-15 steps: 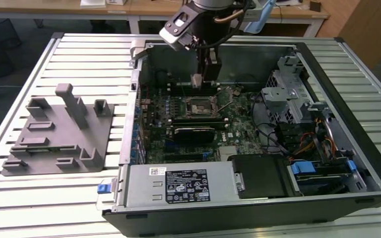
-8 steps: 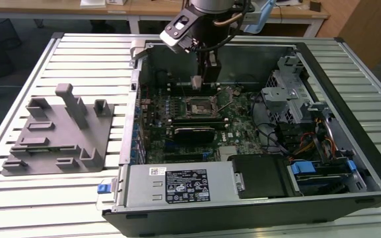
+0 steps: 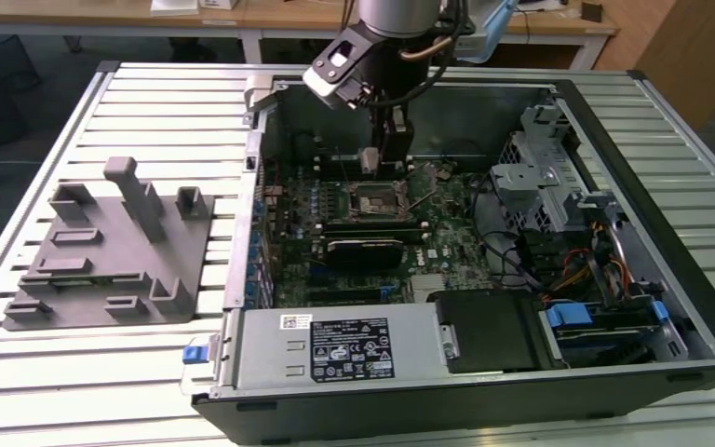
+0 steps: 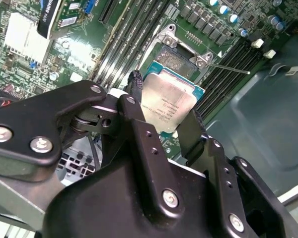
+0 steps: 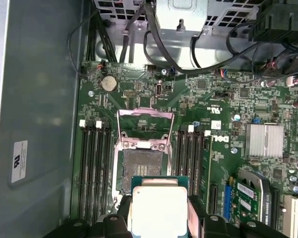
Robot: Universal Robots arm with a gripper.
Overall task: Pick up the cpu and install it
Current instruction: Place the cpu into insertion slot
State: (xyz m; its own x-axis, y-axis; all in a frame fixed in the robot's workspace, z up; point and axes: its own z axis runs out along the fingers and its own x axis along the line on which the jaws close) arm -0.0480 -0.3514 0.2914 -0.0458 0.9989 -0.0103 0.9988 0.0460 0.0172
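Note:
The cpu (image 4: 170,101), a flat square chip with a shiny silver top, is held by its edges between my gripper's black fingers (image 4: 135,101). My gripper (image 5: 160,218) is shut on the cpu (image 5: 159,208) and hangs just above the motherboard, beside the open socket (image 5: 139,171). The socket's metal load frame (image 5: 145,126) is flipped up. In the exterior view my gripper (image 3: 380,160) reaches down into the open computer case, with the cpu (image 3: 369,160) a short way above the socket (image 3: 374,197). The chip overlaps one edge of the socket (image 4: 181,58) in the second wrist view.
Memory slots (image 5: 92,163) flank the socket on both sides. A grey fixture plate (image 3: 109,251) with upright posts lies on the slatted table at the exterior view's left. A silver power supply (image 3: 339,349), a drive cage (image 3: 544,177) and cables (image 3: 569,275) crowd the case.

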